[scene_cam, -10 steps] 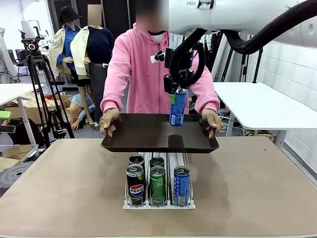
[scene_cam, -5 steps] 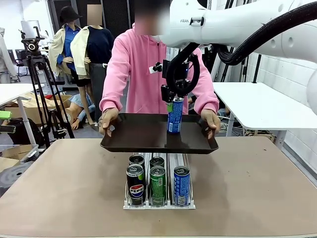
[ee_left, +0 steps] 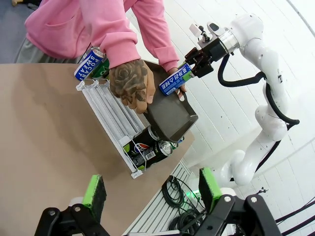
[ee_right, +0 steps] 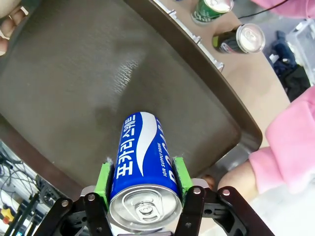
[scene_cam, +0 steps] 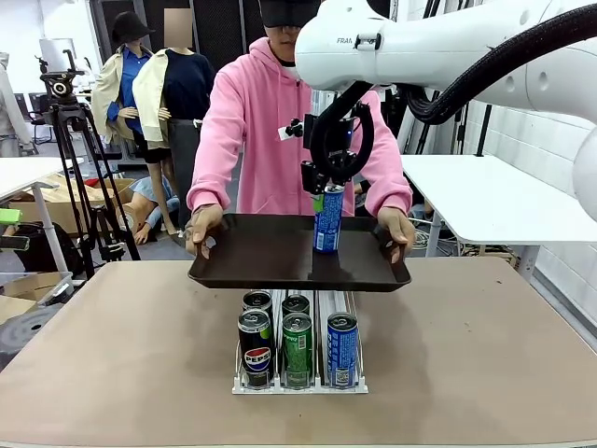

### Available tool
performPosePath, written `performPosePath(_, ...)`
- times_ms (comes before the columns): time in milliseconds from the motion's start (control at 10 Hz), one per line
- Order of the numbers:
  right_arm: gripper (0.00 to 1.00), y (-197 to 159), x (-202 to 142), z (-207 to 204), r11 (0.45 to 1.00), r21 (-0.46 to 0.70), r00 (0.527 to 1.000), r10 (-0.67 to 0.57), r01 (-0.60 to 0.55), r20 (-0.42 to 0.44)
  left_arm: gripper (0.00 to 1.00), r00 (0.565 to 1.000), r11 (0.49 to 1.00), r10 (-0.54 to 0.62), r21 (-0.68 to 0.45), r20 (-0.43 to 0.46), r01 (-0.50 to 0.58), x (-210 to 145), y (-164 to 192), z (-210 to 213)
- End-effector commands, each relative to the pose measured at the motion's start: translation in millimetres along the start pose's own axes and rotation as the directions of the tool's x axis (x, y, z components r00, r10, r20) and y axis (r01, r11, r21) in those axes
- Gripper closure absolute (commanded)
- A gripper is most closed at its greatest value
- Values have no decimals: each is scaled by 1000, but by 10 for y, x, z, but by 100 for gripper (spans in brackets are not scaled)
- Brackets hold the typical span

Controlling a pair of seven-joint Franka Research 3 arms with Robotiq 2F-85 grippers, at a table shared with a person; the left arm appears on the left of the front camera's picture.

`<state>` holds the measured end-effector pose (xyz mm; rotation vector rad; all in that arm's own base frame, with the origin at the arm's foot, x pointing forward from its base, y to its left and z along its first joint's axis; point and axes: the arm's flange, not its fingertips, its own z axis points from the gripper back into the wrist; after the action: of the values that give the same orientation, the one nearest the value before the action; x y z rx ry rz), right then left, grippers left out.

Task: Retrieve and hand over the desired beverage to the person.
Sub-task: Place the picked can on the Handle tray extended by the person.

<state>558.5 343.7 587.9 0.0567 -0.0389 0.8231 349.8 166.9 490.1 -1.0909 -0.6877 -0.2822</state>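
Note:
My right gripper [scene_cam: 327,192] is shut on the top of a blue-and-white beverage can [scene_cam: 327,224], held upright. The can's base is at or just above the floor of a dark brown tray [scene_cam: 252,257]. The person [scene_cam: 252,131], in a pink hoodie, holds the tray level by both ends above the table's far side. In the right wrist view the green pads [ee_right: 104,178] clamp the can [ee_right: 142,152] over the tray [ee_right: 88,73]. The left gripper [ee_left: 151,189] is open with nothing in it, looking from afar at the can [ee_left: 174,79] and tray [ee_left: 172,120].
A clear rack [scene_cam: 298,383] on the brown table, under the tray's near edge, holds a Pepsi can [scene_cam: 255,350], a green can [scene_cam: 297,347], a blue can [scene_cam: 341,350] and more behind. A camera tripod [scene_cam: 70,121] stands far left, a white table [scene_cam: 485,196] at right.
The right arm has lowered the blue can toward the tray floor and shifted slightly left. The person keeps the tray nearly still.

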Motion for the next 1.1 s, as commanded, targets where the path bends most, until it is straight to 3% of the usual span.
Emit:
performPosePath(0, 64, -6, 100, 103, 1000, -27, 1000, -12, 11, -24, 0, 1000, 1000, -3, -15, 12, 3, 1, -13, 19)
performPosePath(300, 11, 47, 45, 309, 999, -54, 1000, 5, -5, -10, 0, 1000, 1000, -3, -15, 12, 3, 1, -13, 19)
performPosePath(400, 0, 63, 17, 396, 999, -54, 1000, 6, -7, -10, 0, 1000, 1000, -3, -15, 12, 3, 1, -13, 19)
performPosePath(800, 0, 79, -303, 776, 997, -79, 999, -8, 12, 44, 0, 1000, 1000, -3, -15, 12, 3, 1, -13, 19)
performPosePath(1000, 0, 85, -473, 839, 997, -77, 1000, -14, 15, 20, 0, 1000, 1000, -3, -15, 12, 3, 1, -13, 19)
